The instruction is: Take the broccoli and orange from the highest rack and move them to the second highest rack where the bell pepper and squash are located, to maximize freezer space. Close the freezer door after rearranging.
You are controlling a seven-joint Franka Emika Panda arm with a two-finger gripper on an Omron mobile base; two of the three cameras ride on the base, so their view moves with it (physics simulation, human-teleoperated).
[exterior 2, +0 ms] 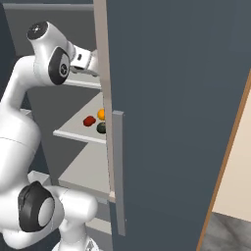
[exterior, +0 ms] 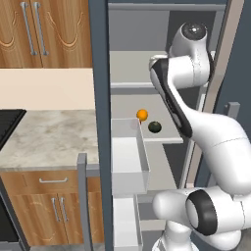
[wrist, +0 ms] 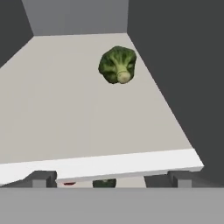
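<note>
The broccoli (wrist: 117, 64) lies on the highest rack (wrist: 65, 109), well back and toward its right wall. My gripper (wrist: 111, 179) hovers at the rack's front edge, short of the broccoli, open wide with nothing between its fingers. One shelf down, on the second highest rack (exterior: 127, 105), the orange (exterior: 142, 114) sits next to the dark green squash (exterior: 155, 127). In the right base view the orange (exterior 2: 100, 114), the red bell pepper (exterior 2: 89, 120) and the squash (exterior 2: 102, 128) cluster together. The freezer door (exterior 2: 176, 98) stands open and hides my fingers in that view.
The door's grey bar handle (exterior 2: 119, 171) hangs close to the arm. A white bin (exterior: 128, 157) juts out below the second rack on the left. A stone counter (exterior: 49, 137) and brown wooden cupboards (exterior: 44, 29) lie left of the freezer.
</note>
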